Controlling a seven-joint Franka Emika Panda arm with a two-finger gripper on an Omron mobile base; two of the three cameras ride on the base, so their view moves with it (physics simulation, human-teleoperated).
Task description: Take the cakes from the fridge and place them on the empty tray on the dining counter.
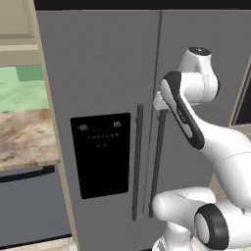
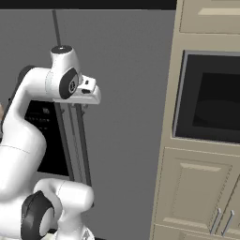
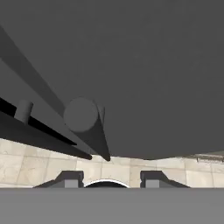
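Note:
The grey fridge [image 1: 98, 63] stands with both doors shut, so the cakes are hidden. Its black dispenser panel [image 1: 100, 154] is on the left door. My gripper [image 3: 107, 179] is open with nothing between its fingertips. It hangs at the top of the right door's dark bar handle [image 1: 158, 162] and points down along the door. In the hand view the round top end of that handle [image 3: 81, 114] lies just ahead, slightly left of the gap. In the right base view the white hand [image 2: 89, 91] sits above the handle [image 2: 84, 145]. The tray and the dining counter are out of view.
The left door's handle [image 1: 137, 162] runs close beside the right one. A marble-topped counter [image 1: 24, 137] with a grey drawer front adjoins the fridge on the left. Right of the fridge stand beige cabinets [image 2: 197, 197] with a dark built-in oven [image 2: 211, 98]. Tiled floor [image 3: 43, 166] lies below.

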